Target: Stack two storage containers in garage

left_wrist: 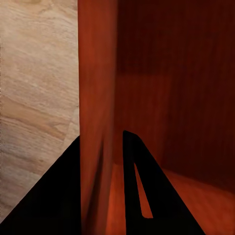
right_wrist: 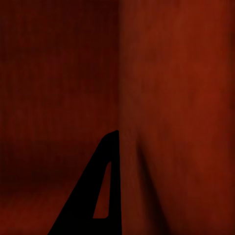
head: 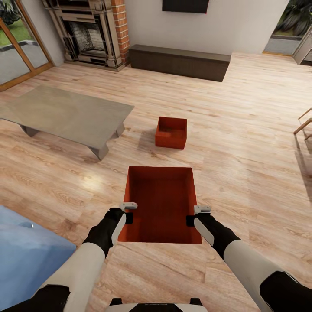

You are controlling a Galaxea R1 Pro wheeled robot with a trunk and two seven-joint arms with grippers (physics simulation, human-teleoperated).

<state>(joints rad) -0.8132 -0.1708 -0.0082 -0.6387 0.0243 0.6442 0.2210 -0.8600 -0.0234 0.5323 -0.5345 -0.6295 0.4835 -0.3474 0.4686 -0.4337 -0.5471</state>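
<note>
Light wood-plank flooring [head: 242, 143] of the living room is spread around a low grey table [head: 65, 113], with a fireplace [head: 89, 34] and a dark cabinet [head: 180, 61] behind. One red box [head: 161, 203] is held at both side walls: the left gripper [head: 128, 212] and right gripper [head: 196, 215] are each clamped across a thin wall, one finger inside. The second box [head: 171, 132] is left on the floor just beyond. If either pinch slackens during travel, the box may tilt and slip free.
</note>
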